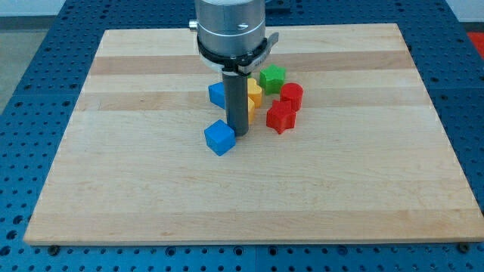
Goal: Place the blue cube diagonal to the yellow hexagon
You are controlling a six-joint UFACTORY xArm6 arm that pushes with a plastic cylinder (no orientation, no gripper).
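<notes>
The blue cube (219,137) lies near the board's middle, at the lower left of the cluster. My tip (241,134) stands right beside its right side, touching or nearly so. The yellow hexagon (254,94) sits just above and right of the tip, partly hidden behind the rod. A second yellow block (251,110) shows above it, shape unclear.
Another blue block (218,94) lies left of the rod, partly hidden. A green star-like block (272,76), a red cylinder-like block (292,96) and a red star-like block (280,117) lie to the right. The wooden board (151,196) rests on a blue perforated table.
</notes>
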